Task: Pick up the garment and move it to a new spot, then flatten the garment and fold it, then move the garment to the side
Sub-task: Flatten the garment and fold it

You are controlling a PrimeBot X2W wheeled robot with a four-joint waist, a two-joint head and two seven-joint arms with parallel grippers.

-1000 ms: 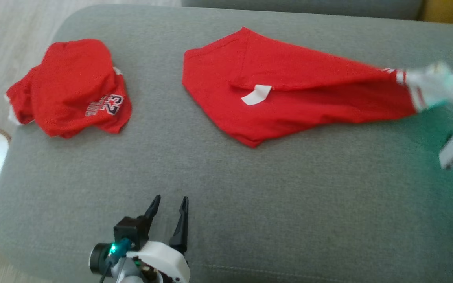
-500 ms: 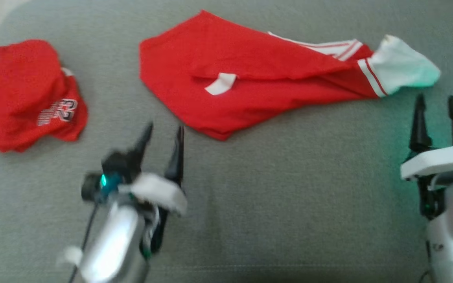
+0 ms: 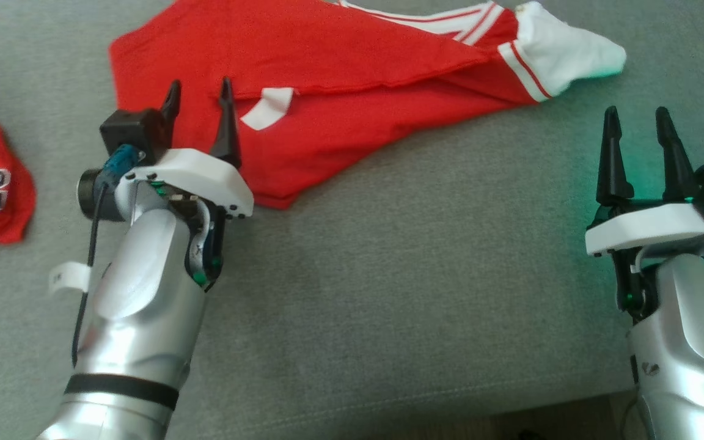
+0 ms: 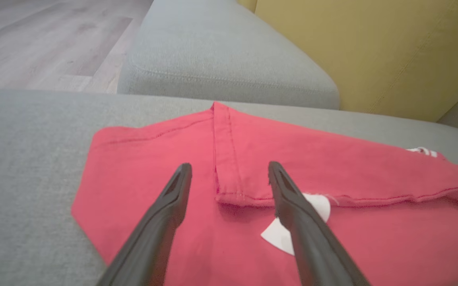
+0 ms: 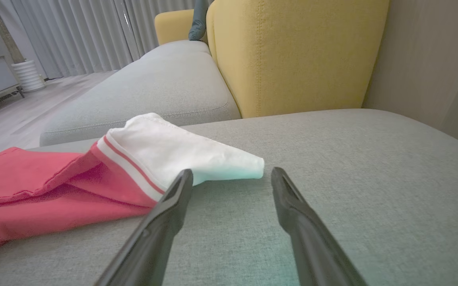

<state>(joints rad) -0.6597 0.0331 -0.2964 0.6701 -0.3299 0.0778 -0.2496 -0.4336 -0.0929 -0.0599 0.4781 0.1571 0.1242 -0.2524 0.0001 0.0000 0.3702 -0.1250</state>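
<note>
Where the head view takes in the grey cushion (image 3: pixel 419 275), the red jersey (image 3: pixel 352 67) lies nr its far edge, white sleeve (image 3: pixel 566 52) twd the right. The left gripper (image 3: pixel 199 85) hangs spread & empty over the jersey's left end. The right gripper (image 3: pixel 635 116), spread & empty, sits just short of the sleeve.

Left wrist view: fingers (image 4: pixel 161 222) straddle a folded hem (image 4: pixel 229 194), nr a white label (image 4: pixel 274 238).

Right wrist view: sleeve tip just beyond the fingers (image 5: pixel 153 238).

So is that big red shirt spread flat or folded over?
Folded over: one layer of the shirt laps across another along a hemmed edge, beside the white label.
</note>
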